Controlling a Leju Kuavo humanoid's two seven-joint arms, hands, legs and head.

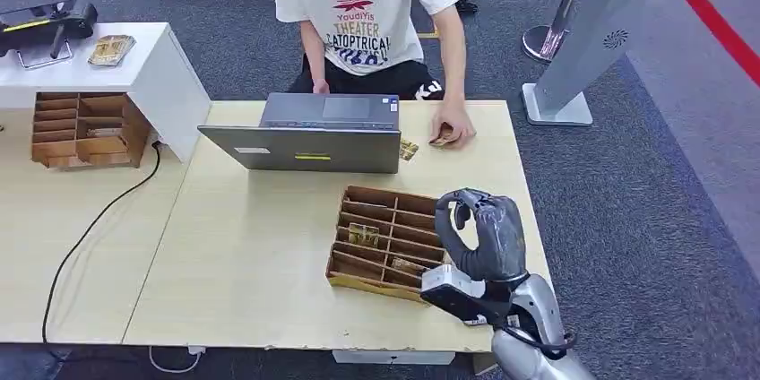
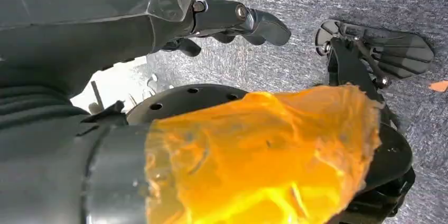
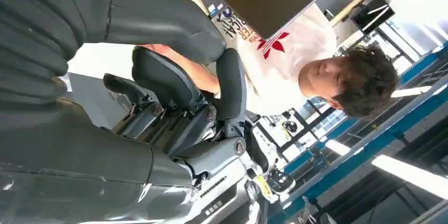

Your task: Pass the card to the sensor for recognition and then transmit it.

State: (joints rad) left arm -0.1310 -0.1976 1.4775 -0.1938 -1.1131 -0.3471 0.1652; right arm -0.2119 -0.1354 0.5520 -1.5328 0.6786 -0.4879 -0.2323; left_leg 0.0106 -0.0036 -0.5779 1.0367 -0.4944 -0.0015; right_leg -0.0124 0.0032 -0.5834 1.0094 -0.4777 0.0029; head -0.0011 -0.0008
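Cards [image 1: 363,235] lie in the slots of the wooden organizer [image 1: 387,242], just left of and below the right hand [image 1: 479,235] as the head view shows it; more lie at about [image 1: 408,149] on the table [image 1: 260,254] beyond the hand, next to a person's hand [image 1: 451,133]. No card shows in the robot's fingers.

Right hand: raised over the organizer's near right corner, fingers [image 3: 231,84] curled inward, thumb close to them, nothing between them. Clenched on air, by the look of it.

Left hand [image 2: 232,20]: hanging over grey carpet, fingers fairly straight, holding nothing.

Risks, as judged:
- Curled fingers going down into the narrow slots could catch a divider and drag or tip the organizer, which sits near the table edge.
- Cards lie flat and thin; a pinch may slip off or lift two at once.
- Which device is the sensor, cannot tell; the black unit [image 1: 47,20] on the white stand is well apart, far left.
- The laptop [image 1: 309,133] and the person's arm stand in the way of any reach forward.
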